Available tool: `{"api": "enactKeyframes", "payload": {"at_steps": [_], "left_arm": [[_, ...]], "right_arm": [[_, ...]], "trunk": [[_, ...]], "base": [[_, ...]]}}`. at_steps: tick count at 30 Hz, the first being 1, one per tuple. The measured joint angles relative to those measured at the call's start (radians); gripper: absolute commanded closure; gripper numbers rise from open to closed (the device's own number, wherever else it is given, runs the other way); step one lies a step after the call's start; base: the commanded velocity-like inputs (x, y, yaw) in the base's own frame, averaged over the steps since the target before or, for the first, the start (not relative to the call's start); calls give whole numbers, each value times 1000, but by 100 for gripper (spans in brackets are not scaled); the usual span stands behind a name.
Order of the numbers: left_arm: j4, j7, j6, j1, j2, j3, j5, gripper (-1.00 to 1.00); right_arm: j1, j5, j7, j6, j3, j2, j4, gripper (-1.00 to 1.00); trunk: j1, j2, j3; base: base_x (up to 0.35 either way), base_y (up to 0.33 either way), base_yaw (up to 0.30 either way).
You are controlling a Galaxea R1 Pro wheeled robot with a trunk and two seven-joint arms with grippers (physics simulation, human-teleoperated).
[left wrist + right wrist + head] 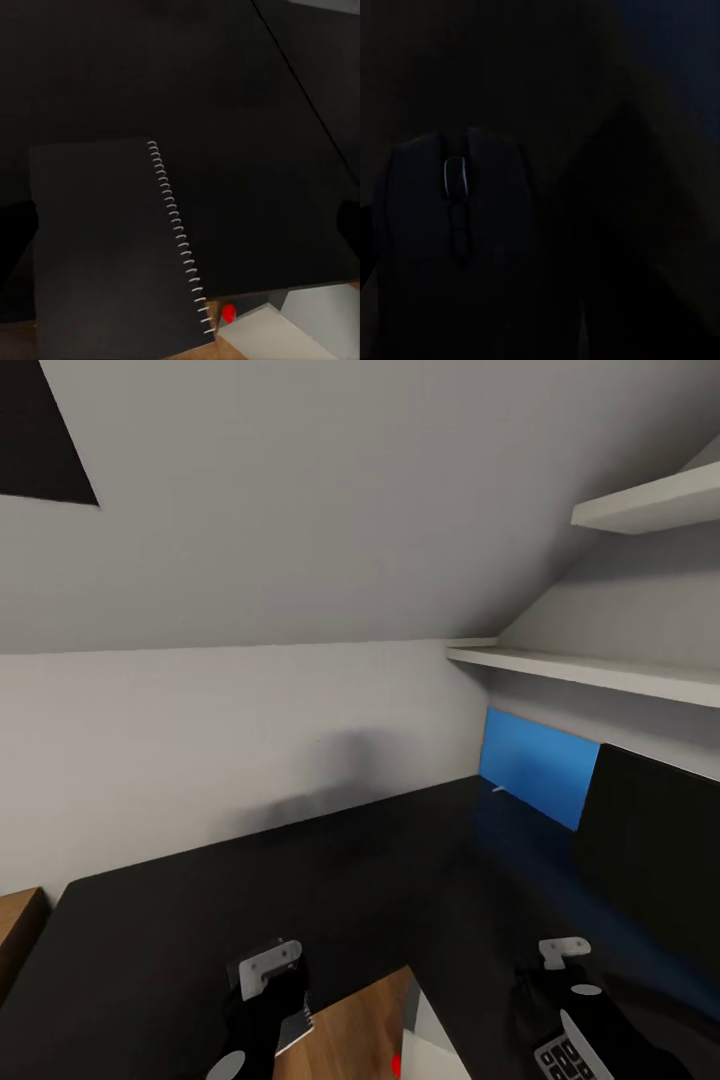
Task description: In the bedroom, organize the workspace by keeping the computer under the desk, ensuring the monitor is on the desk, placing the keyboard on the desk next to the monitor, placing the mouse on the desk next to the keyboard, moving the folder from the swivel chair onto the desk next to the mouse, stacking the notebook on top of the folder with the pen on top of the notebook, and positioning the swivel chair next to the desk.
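My left gripper (266, 972) is over the front edge of the black desk (250, 880), open above the dark spiral-bound notebook (97, 247). A corner of the notebook (296, 1032) pokes out below it. My right gripper (563, 958) hovers over the desk's right part, open over the black mouse (450, 214), which looms close and dim. A screen lit blue stands by the right wall. The black monitor (650, 850) stands in front of it. Part of the keyboard (562, 1060) lies under my right arm. The grey computer (432, 1040) with its red light sits below the desk edge.
Two white shelves (600, 672) jut from the sloped wall above the blue screen and monitor. Wooden floor (350, 1030) shows in the desk's inner corner. A light wooden piece (18, 935) stands at the far left. The computer (277, 334) is close under the notebook's corner.
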Motion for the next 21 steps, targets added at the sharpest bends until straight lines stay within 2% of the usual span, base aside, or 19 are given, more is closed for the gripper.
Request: {"api": "enactKeyframes", "payload": {"at_steps": [3, 7, 12, 16, 19, 20, 21], "left_arm": [[-1, 0, 0, 0, 0, 1, 0, -100], [-1, 0, 0, 0, -1, 0, 0, -100], [-2, 0, 0, 0, -1, 1, 0, -100], [-2, 0, 0, 0, -1, 0, 0, -100], [-2, 0, 0, 0, -1, 0, 0, -100], [-2, 0, 0, 0, -1, 1, 0, -100], [-1, 0, 0, 0, -1, 1, 0, -100]], "right_arm": [[0, 1, 0, 0, 0, 0, 3, 100], [0, 1, 0, 0, 2, 5, 12, 100], [0, 39, 0, 0, 3, 13, 14, 100], [0, 49, 0, 1, 3, 16, 15, 100], [0, 51, 0, 0, 3, 21, 15, 100], [0, 51, 0, 0, 3, 22, 15, -100], [0, 48, -1, -1, 3, 22, 15, -100]], "trunk": [[0, 0, 0], [15, -28, -12], [34, -63, -28], [50, -91, -41], [50, -91, -41], [50, -91, -41], [50, -91, -41]], "base": [[9, 0, 0], [2, 0, 0], [0, 0, 0], [0, 0, 0], [0, 0, 0], [0, 0, 0], [0, 0, 0]]}}
